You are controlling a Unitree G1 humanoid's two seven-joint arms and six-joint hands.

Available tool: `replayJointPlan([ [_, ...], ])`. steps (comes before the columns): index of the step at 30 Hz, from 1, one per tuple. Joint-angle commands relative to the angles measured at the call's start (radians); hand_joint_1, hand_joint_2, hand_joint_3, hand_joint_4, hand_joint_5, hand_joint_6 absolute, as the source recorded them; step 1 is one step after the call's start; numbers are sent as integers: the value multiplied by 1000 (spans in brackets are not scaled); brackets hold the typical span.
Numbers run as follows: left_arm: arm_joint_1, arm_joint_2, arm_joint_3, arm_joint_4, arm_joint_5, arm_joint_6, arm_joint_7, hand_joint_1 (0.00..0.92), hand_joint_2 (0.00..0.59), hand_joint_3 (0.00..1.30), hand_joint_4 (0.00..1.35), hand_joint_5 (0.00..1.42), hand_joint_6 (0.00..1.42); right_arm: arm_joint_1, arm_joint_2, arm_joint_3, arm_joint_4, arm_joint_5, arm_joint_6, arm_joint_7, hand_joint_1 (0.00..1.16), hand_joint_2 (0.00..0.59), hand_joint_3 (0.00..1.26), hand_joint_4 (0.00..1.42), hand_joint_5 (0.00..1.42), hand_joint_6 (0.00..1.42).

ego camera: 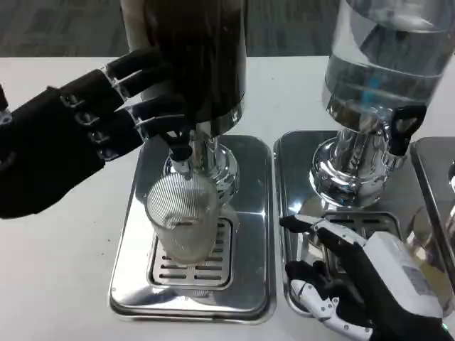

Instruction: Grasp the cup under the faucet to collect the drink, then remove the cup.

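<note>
Cup (183, 217), clear and ribbed, is standing upright on the slotted drain grate (192, 266) of the left steel tray (252, 213), directly beneath the faucet (180, 158) of the dark drink dispenser (195, 57). Nothing is gripping the cup; both hands are sitting apart from it.

The left hand (85, 131) is reaching in from the left edge, up at the level of the dispenser's lower body. Its fingers (142, 67) are lying spread and extended against the dark tank and toward the faucet handle, wrapped around nothing that can be made out; whether the fingertips are actually pressing on the tap is not something I can tell, since they are merging with the dark surface.

The right hand (355, 273) is resting low at the near right, over the second steel tray (291, 170), with fingers parted and lightly curled and nothing in them. It is sitting near the chrome base of the clear dispenser (384, 64), which is holding a water-like liquid and standing to the right of the dark one.

Both trays are lying side by side on the white table (64, 270).
</note>
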Motion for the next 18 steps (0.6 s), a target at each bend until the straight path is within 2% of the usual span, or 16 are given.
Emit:
replayJointPlan([
  [1,-29,-7,-16,-9,28,4,-14,0,18,176,46,143,93,-2,8,1,3,3,-8,-20,451,419,278,271,235,282],
  [18,-83,-32,-62,11,145,-89,-44,0,23,170,36,127,60,9,23,3,4,5,-3,-22,449,420,273,263,235,281],
])
